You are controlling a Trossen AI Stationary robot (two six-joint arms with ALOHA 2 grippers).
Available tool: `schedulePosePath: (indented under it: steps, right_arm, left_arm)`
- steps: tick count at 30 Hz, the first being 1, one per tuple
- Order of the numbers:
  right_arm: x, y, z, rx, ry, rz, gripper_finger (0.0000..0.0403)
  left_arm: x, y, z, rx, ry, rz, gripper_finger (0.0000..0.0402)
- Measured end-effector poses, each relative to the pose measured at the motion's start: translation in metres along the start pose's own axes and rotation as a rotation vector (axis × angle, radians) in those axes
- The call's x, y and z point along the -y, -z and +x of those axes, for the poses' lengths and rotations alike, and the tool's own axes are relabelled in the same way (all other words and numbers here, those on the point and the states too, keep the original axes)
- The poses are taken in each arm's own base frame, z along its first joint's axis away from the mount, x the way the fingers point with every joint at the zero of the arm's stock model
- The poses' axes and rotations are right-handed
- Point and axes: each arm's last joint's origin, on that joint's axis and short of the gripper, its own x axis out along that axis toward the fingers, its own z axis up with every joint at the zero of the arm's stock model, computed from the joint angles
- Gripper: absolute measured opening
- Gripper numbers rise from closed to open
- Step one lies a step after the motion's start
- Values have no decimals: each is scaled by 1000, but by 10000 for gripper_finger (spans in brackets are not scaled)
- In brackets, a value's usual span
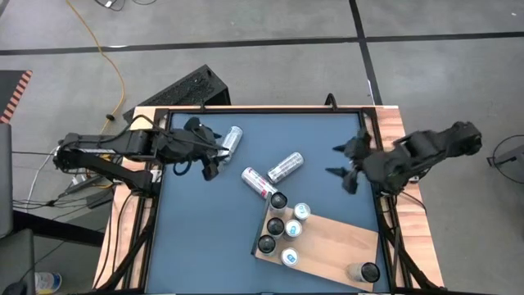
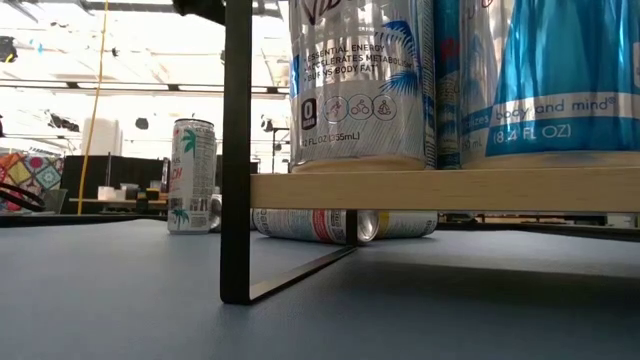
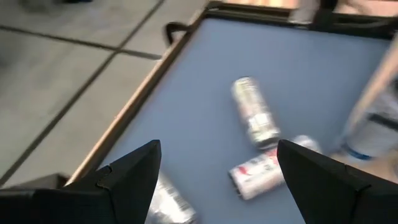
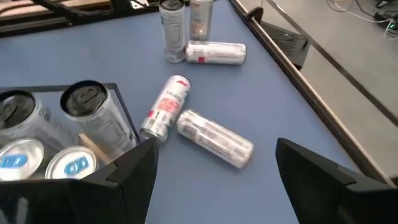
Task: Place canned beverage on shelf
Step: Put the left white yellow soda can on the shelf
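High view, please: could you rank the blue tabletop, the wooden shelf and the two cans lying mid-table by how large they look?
1. tabletop, by far the largest.
2. shelf.
3. right-hand lying can and left-hand lying can: they look alike in size, so I would not rank one over the other.

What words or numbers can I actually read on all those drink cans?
"ESSENTIAL ENERGY", partly cut off, with "BODY" below and a "0" badge: silver can standing on the shelf.
"body and mind" and "(8.4 FL OZ)": blue can beside it on the shelf.
Upright can behind, on the table: print too small to read.
Lying cans on the table: labels too blurred to read.
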Motion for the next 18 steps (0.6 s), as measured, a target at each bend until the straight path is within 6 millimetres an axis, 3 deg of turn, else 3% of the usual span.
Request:
schedulePosePath:
  steps: [7, 18]
  right_arm:
    - [-20, 19, 44, 30, 119, -58, 306]
    - [-29, 17, 74, 37, 267, -75, 306]
  left_arm:
    - [-10, 27, 13, -55, -148, -26, 309]
    - [-14, 41, 38, -22, -83, -92, 309]
